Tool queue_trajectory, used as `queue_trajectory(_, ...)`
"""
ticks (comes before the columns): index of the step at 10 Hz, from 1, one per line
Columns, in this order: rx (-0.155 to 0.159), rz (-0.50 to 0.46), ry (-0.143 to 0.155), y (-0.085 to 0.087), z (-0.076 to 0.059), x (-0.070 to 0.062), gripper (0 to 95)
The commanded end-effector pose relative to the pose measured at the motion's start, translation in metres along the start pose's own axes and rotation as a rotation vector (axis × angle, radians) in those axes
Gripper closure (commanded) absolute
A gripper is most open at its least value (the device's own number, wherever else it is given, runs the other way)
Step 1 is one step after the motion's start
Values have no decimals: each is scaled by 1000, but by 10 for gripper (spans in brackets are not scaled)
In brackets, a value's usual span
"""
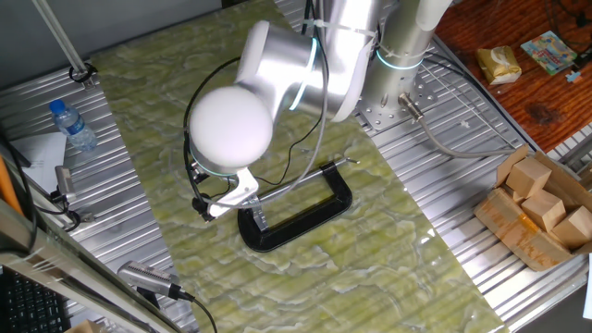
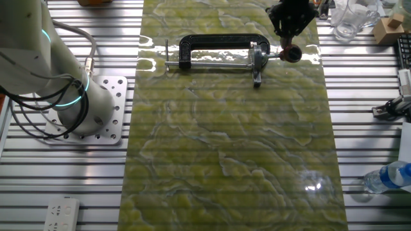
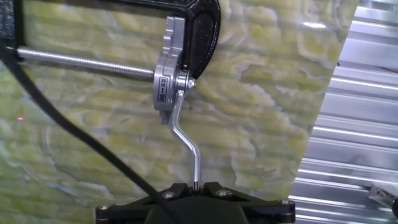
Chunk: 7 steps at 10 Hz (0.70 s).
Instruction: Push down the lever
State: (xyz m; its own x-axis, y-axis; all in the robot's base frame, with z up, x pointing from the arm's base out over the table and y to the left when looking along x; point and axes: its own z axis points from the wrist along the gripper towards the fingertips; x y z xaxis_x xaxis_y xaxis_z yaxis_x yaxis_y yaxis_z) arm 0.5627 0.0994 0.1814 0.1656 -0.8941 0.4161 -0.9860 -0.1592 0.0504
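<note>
A black C-shaped clamp lies flat on the green marbled mat at its far edge. It also shows in the hand view and the first fixed view. The lever is a bent silvery arm running from the clamp's metal head down to my gripper. My fingers are closed on the arm's end. The red knob shows just under my black gripper; in the hand view the gripper hides it. In the first fixed view my arm hides the lever.
The clamp's long threaded rod runs left from the head. A water bottle and a glass stand off the mat. A box of wooden blocks sits to the right. My arm's base is bolted beside the mat.
</note>
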Motion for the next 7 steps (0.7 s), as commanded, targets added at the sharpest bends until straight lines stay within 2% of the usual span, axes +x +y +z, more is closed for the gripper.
queue_trajectory(1, 9, -2, -2, 1, 5, 1, 950)
queue_trajectory(5, 22, -4, 1, 2, 11, 1, 950)
queue_trajectory(7, 21, 3, -10, 2, 11, 1, 950)
